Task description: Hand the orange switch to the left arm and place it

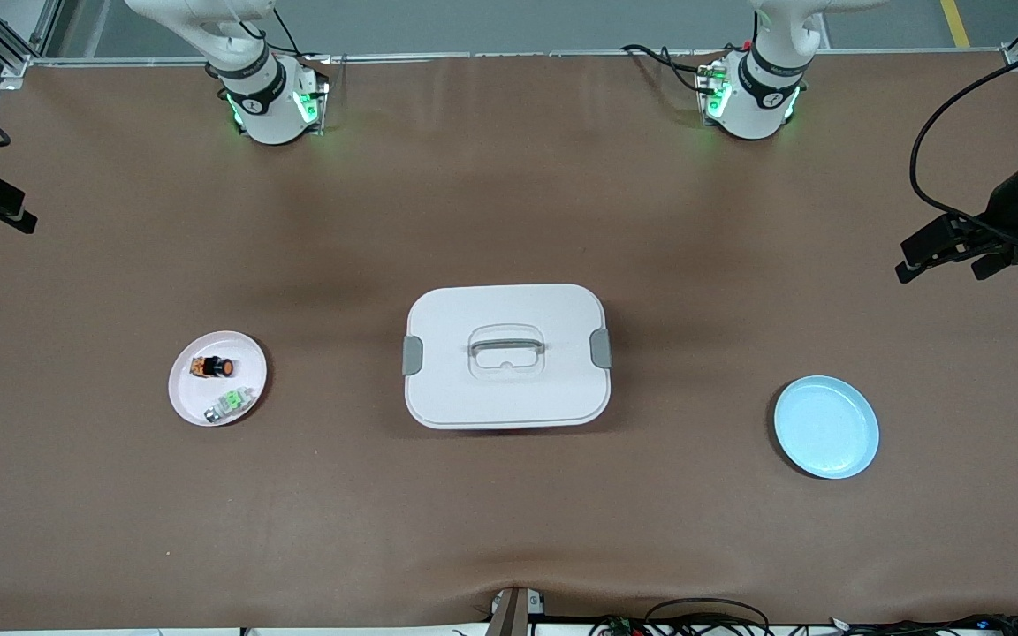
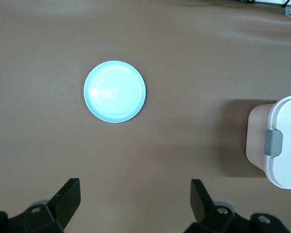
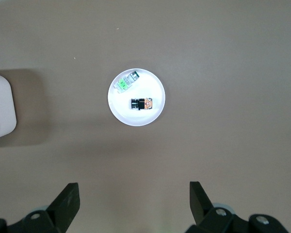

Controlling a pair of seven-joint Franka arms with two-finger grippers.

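Blue plate [image 1: 825, 427] sat nearest the front camera, toward the left arm's end of the table, nothing on it. Box [image 1: 506, 355] was mid-table, slightly farther from the camera, lid on, grey latches at both ends, handle flat on top. Pink plate [image 1: 217, 389] was toward the right arm's end, well apart from the box. On it: green-and-silver part [image 1: 231, 404] on the camera-side half, orange switch [image 1: 211, 366] just beside it on the half nearer the robot bases, lying on its side. The two parts were close but apart.

Left gripper [image 2: 136, 204] hung above bare table at the left arm's end, fingers [image 2: 68, 196] spread wide, holding nothing; blue plate visible in its wrist view, box corner at the edge. Right gripper [image 3: 134, 204] was up over bare table at the right arm's end, fingers [image 3: 68, 199] released too, holding nothing; its wrist view showed the pink plate with both parts. Both arms waited, bases farthest from the camera.
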